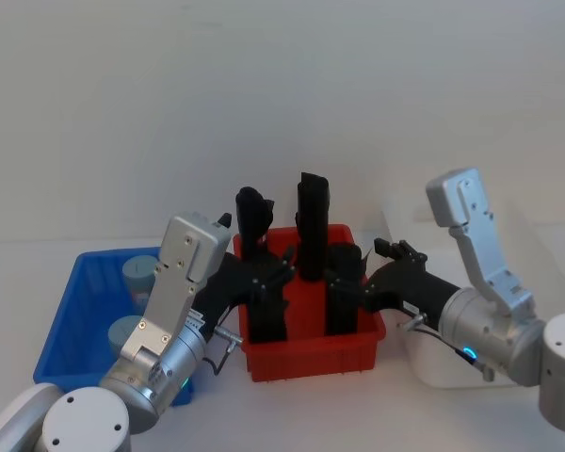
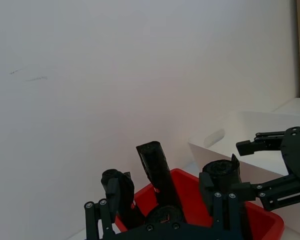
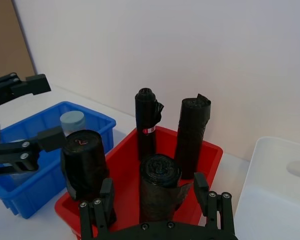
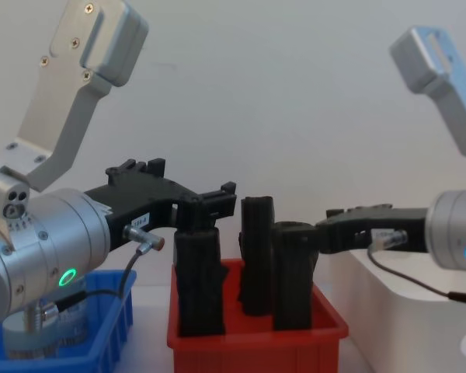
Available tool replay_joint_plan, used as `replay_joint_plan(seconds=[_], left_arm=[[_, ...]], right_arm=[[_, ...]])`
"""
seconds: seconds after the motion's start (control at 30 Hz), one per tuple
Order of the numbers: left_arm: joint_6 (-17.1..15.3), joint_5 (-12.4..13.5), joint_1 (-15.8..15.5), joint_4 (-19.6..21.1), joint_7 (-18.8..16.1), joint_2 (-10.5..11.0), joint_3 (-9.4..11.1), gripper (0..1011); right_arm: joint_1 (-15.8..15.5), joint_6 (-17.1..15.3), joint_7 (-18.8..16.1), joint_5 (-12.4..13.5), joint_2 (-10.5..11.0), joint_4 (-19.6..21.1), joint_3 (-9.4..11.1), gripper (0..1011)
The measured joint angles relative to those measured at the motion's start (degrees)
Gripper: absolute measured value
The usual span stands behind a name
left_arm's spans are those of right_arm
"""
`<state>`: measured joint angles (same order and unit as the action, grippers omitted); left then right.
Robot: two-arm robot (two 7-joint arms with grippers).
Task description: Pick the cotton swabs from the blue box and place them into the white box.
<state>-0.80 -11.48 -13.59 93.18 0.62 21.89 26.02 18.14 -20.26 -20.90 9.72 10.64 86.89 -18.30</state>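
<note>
barely started imo: two swabs (image 1: 139,273) are sitting in the blue box (image 1: 80,306) by the worktop's left edge, the white box (image 3: 280,200) is looking empty, and the left gripper (image 3: 42,110) and right gripper (image 2: 242,167) are hovering spread and empty over the red bin (image 1: 311,353).

Cotton swabs (image 1: 138,274): two tubs
Black rolls (image 3: 192,131): four
Blue box (image 1: 78,303): one
Red bin (image 1: 311,353): one
White box (image 1: 431,365): one
</note>
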Motion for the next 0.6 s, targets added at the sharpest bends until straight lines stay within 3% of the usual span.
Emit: replay_joint_plan(seconds=[0.6], left_arm=[[0.0,0.0,0.0,0.0,0.0,0.0,0.0,1003]], right_arm=[[3.8,1.4,3.4,-2.7,-3.7,-8.7,-1.8,1001]])
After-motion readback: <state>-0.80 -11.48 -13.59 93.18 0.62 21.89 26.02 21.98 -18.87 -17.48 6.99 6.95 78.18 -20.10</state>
